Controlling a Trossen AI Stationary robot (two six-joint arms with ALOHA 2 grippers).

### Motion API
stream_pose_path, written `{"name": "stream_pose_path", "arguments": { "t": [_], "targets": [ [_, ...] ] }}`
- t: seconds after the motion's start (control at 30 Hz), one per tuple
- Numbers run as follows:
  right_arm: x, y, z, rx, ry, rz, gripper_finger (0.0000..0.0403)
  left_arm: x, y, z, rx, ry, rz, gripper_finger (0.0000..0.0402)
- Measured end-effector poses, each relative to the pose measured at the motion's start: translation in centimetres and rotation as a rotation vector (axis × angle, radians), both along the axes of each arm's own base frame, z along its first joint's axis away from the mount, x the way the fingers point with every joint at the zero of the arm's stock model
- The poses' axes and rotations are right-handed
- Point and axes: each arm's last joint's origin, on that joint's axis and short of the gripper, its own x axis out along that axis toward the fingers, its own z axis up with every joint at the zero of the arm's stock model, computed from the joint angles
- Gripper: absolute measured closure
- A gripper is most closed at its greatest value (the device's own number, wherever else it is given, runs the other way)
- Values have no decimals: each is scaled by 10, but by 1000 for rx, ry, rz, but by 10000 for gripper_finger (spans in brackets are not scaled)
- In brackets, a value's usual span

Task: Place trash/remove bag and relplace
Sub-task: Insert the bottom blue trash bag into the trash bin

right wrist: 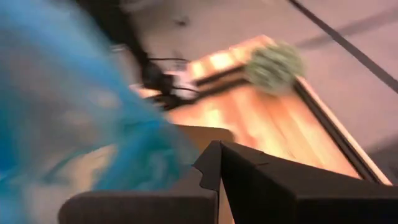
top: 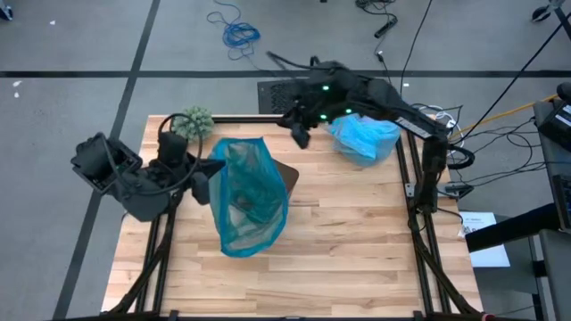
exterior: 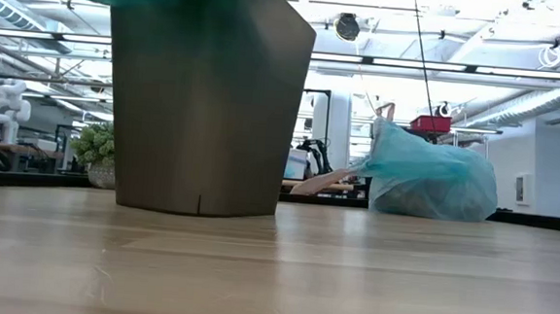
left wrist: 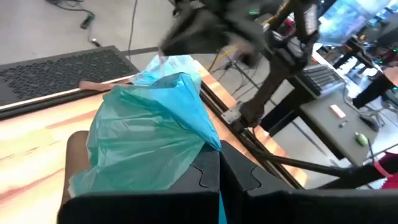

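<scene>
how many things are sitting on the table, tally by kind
teal-green plastic bag: 1
light blue bin liner: 1
brown bin: 1
green fuzzy plant: 1
total: 4

A robotics lab or test hall in a large open industrial room. A butcher-block wooden worktop (top: 339, 223) stands on a grey carpet-tiled floor (top: 71, 45) marked with dark dividing lines. Two dark robot arms are mounted on a black metal frame (top: 412, 178) around the worktop. Loose cables lie about the floor, among them a coiled blue cable (top: 239, 34). Seen from table height, the room behind has a high white ceiling with exposed beams, pipes and strip lights (exterior: 442, 60). A white humanoid-looking robot figure (exterior: 6, 111) stands at the far side. Nearby benches carry a keyboard (left wrist: 326, 74) and other electronic gear.
</scene>
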Motion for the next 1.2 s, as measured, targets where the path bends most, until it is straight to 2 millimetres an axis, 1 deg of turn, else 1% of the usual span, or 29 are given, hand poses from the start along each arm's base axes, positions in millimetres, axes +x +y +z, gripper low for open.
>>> {"name": "stream_pose_path", "arguments": {
  "t": [0.1, 0.2, 0.27, 0.33, 0.37, 0.5, 0.6, 0.67, 0.77, 0.87, 1.0, 1.13, 1.2],
  "targets": [
    [-13, 17, 18, -45, -84, 203, 403, 2, 7, 1, 16, 8, 27, 402],
    [-20, 40, 33, -131, -194, 390, 403, 2, 17, 2, 13, 5, 62, 402],
    [-18, 53, 41, -194, -275, 465, 403, 3, 22, 3, 12, 2, 88, 402],
    [-11, 63, 43, -244, -328, 507, 403, 3, 28, 4, 21, 6, 109, 402],
    [-6, 65, 42, -259, -346, 515, 403, 4, 30, 4, 22, 6, 120, 402],
    [24, 61, 24, -257, -354, 536, 403, 7, 39, 4, 38, 17, 160, 402],
    [48, 61, 5, -198, -345, 581, 403, 8, 44, 4, 42, 21, 188, 402],
    [60, 63, -8, -170, -319, 593, 403, 9, 47, 4, 42, 21, 204, 402],
    [78, 64, -29, -167, -253, 559, 403, 9, 50, 4, 41, 19, 220, 402],
    [95, 64, -53, -124, -174, 510, 403, 7, 53, 5, 41, 12, 233, 402],
    [113, 70, -79, -58, -106, 479, 403, 1, 57, 8, 52, -12, 261, 402],
    [127, 77, -110, -71, 17, 426, 403, -4, 59, 13, 64, -37, 266, 402],
    [130, 78, -120, -83, 68, 398, 403, -6, 60, 13, 64, -42, 267, 402]
  ]
}}
